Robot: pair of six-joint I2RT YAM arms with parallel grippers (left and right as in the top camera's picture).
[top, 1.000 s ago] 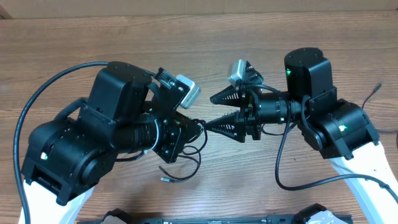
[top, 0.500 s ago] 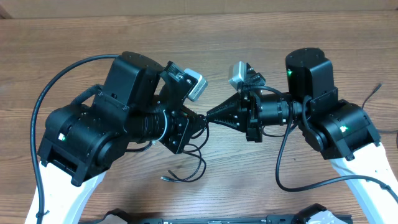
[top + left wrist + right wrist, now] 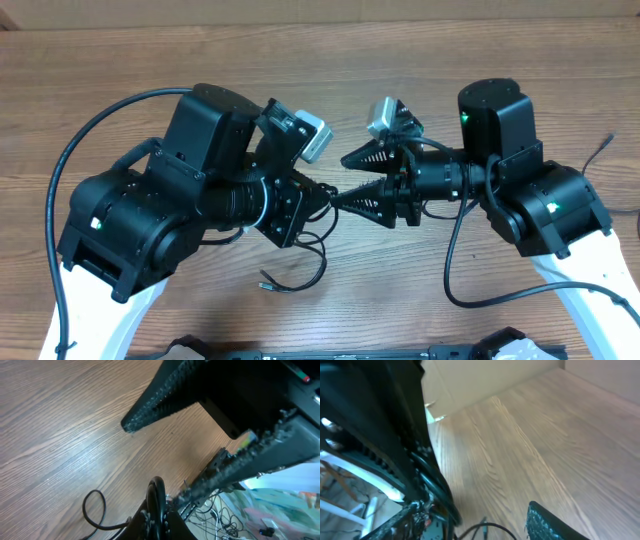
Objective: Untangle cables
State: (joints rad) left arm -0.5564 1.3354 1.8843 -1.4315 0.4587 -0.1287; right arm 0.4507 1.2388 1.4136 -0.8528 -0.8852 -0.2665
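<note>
Reopened since half a second ago, the right tool (image 3: pixel 337 180) gapes at centre, facing the left tool (image 3: pixel 314 195), whose grip I cannot tell, while the cables (image 3: pixel 326 268) loop on the desk (image 3: pixel 120 70) at lower centre, seemingly mid-regrasp and needing one strand pinched next.

Thin black cables (image 3: pixel 295 289) on wooden table (image 3: pixel 100 60)

The table (image 3: pixel 100 60) is mid-brown wood, with darker grain streaks running left to right. The left arm (image 3: pixel 150 210) and the right arm (image 3: pixel 520 170) are black on white bases (image 3: pixel 590 300), each with a small green light (image 3: pixel 465 117) and a silver-grey camera block (image 3: pixel 312 140) at the wrist. The cables (image 3: pixel 310 270) are plain black against the wood at the near middle, and the right gripper (image 3: pixel 338 180) has matt black fingers (image 3: pixel 365 198) with a fine ribbed pattern.
</note>
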